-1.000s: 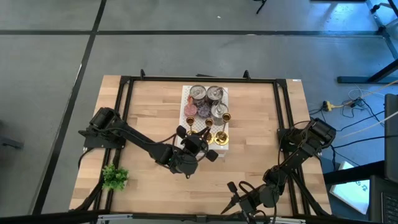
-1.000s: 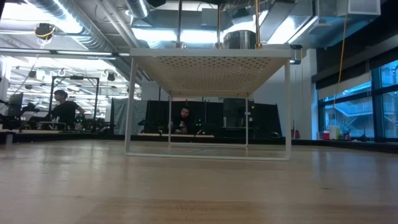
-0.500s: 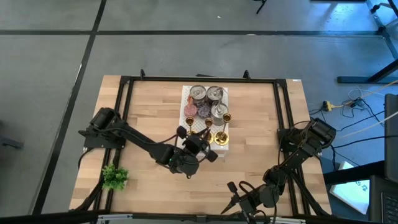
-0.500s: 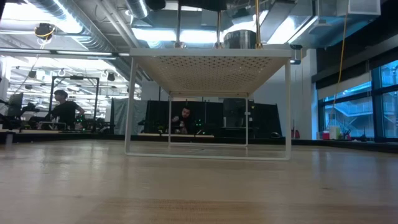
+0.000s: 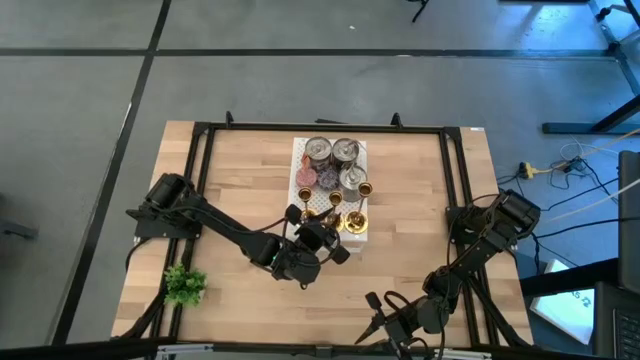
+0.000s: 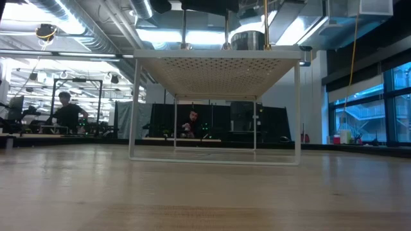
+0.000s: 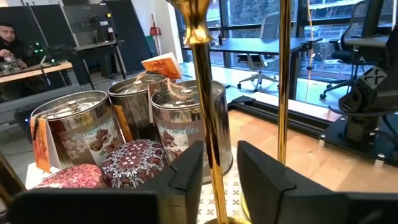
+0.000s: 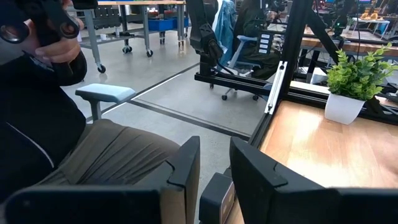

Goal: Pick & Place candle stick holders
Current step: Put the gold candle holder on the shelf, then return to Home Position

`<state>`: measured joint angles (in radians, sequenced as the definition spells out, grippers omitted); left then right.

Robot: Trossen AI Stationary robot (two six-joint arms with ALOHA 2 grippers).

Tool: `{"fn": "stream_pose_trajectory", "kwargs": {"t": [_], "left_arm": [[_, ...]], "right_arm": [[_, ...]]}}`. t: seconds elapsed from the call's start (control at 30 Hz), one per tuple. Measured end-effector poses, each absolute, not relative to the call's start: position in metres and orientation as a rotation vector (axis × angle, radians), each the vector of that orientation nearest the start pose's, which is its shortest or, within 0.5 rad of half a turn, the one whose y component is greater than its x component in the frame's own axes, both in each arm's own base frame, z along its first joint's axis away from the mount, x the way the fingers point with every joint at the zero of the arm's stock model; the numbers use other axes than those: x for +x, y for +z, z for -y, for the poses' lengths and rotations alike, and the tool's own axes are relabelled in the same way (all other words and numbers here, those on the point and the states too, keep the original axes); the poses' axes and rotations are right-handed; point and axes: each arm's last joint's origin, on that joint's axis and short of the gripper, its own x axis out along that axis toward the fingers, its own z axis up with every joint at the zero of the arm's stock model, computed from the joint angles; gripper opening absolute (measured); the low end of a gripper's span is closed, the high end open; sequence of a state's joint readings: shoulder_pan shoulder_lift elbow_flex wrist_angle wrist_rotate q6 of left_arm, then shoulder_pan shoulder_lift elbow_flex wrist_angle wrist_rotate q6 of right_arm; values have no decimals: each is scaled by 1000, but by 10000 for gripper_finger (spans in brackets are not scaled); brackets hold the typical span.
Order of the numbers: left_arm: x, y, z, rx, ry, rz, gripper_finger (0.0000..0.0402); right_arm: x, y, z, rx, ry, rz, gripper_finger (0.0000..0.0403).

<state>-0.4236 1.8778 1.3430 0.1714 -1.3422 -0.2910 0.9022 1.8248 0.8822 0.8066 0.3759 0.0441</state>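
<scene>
1. We see the left gripper [image 5: 333,240] at the white rack [image 5: 300,150], fingers open around a candle holder [image 7: 208,118] stem.
2. The right gripper [image 5: 375,318] waits near the table's front edge, fingers parted, empty.

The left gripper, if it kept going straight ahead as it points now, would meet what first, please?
Most likely the gold candle stick holder whose stem stands between the left gripper fingers; beyond it is a silver tin.

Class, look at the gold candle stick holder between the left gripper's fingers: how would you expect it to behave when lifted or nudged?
The candle stick holder is tall on a thin stem, so probably tips easily. Its polished surface may slip in the left gripper. It looks rigid, likely metal.
</scene>
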Motion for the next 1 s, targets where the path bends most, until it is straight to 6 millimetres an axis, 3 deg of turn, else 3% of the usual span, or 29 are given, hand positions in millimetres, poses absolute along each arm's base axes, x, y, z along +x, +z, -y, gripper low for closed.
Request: {"fn": "stream_pose_trajectory", "kwargs": {"t": [0.43, 1.0], "left_arm": [[382, 258, 150, 27, 967, -82, 193], [368, 260, 181, -25, 904, -45, 208]], "right_arm": [[239, 183, -286, -40, 522, -124, 89], [239, 183, -286, -40, 522, -123, 89]]}}
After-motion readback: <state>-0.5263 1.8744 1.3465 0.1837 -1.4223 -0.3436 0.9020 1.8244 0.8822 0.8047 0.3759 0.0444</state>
